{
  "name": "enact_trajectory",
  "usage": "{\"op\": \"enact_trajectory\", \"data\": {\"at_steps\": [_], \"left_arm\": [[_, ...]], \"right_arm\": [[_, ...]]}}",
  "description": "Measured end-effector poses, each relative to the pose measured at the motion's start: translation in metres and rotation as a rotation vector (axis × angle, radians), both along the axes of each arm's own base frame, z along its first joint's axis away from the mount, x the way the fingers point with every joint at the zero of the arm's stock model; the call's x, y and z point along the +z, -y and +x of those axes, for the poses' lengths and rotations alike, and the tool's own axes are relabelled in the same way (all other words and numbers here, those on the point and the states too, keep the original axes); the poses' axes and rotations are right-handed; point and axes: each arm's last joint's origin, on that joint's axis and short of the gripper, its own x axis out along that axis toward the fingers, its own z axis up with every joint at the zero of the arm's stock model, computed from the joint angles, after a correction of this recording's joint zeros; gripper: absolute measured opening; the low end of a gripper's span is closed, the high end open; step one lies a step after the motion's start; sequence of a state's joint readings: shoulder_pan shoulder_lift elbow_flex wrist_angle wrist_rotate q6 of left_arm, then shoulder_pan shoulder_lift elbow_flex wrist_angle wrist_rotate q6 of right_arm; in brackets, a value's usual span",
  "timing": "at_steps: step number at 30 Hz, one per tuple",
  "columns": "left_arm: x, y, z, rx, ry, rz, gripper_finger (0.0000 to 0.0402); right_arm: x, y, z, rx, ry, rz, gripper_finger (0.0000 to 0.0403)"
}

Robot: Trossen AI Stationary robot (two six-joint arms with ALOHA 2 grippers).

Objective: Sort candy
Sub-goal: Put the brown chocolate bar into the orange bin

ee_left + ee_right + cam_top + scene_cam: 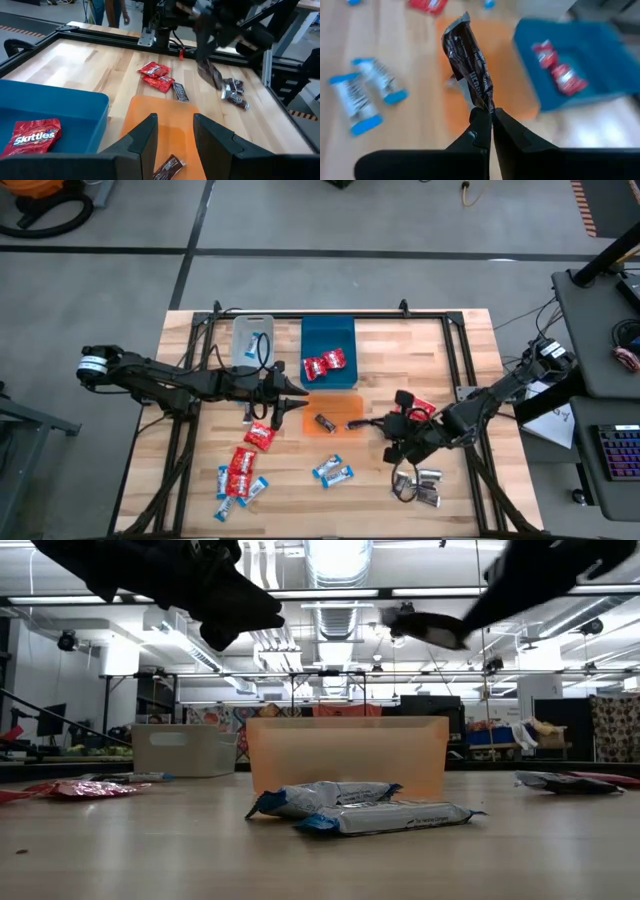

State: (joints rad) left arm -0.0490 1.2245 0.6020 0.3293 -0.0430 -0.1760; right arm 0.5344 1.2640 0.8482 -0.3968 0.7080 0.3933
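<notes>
From the high view I count what is on the bench [420, 340]. Two red candies [325, 365] lie in the blue bin [328, 352], one dark candy [325, 423] in the orange bin [329, 412], and I can see one blue-and-white candy inside the clear bin [252, 338]. Loose on the wood: roughly three red ones [243, 464] and four blue-and-white ones toward the near left corner, two blue-and-white candies [332, 472] near the middle of the near edge, a red one [421, 409] by the right arm, and about four dark ones [420, 485] near the near right corner. The left gripper [298, 402] hangs at the orange bin's left end.

In the low view, the two blue-and-white candies [365, 810] lie side by side in front of the orange bin [345, 755]; they look flat, light and crinkly.

In the left wrist view, the left jaws stand spread and empty over the orange bin [155, 112], with the dark candy [168, 166] below them.

In the right wrist view, the right gripper [488, 119] has its jaws pressed together, pinching a dark candy [468, 62] by the crimped end of its wrapper, above the bench near the orange bin. I judge these packets almost weightless, soft and slippery in foil, so the crimped end seam is the best hold; a pinch across the body risks sliding off.
</notes>
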Motion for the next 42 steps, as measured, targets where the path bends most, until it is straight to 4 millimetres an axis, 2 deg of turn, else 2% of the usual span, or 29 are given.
{"op": "enact_trajectory", "data": {"at_steps": [9,17,25,28,32,36,42], "left_arm": [[0.015,-0.003,-0.006,-0.037,-0.121,0.202,0.0109],[0.041,-0.024,-0.011,0.112,-0.254,0.402,0.0109],[0.032,-0.054,-0.017,0.19,-0.327,0.465,0.0109],[0.029,-0.063,-0.019,0.234,-0.34,0.439,0.0109],[0.028,-0.067,-0.022,0.253,-0.36,0.421,0.0109],[0.026,-0.067,-0.023,0.251,-0.383,0.418,0.0109],[0.024,-0.068,-0.025,0.248,-0.41,0.44,0.0109]], "right_arm": [[0.014,0.046,0.033,-0.027,0.088,-0.14,0.0008],[0.023,0.11,0.052,-0.017,0.116,-0.183,0.0008],[0.026,0.155,0.054,0.073,0.142,-0.132,0.0008],[0.023,0.16,0.052,0.214,0.138,-0.014,0.0008],[0.015,0.157,0.047,0.455,0.098,0.263,0.0008],[0.01,0.155,0.043,0.415,0.04,0.477,0.0008],[0.0,0.156,0.044,0.231,-0.015,0.657,0.0009]]}}
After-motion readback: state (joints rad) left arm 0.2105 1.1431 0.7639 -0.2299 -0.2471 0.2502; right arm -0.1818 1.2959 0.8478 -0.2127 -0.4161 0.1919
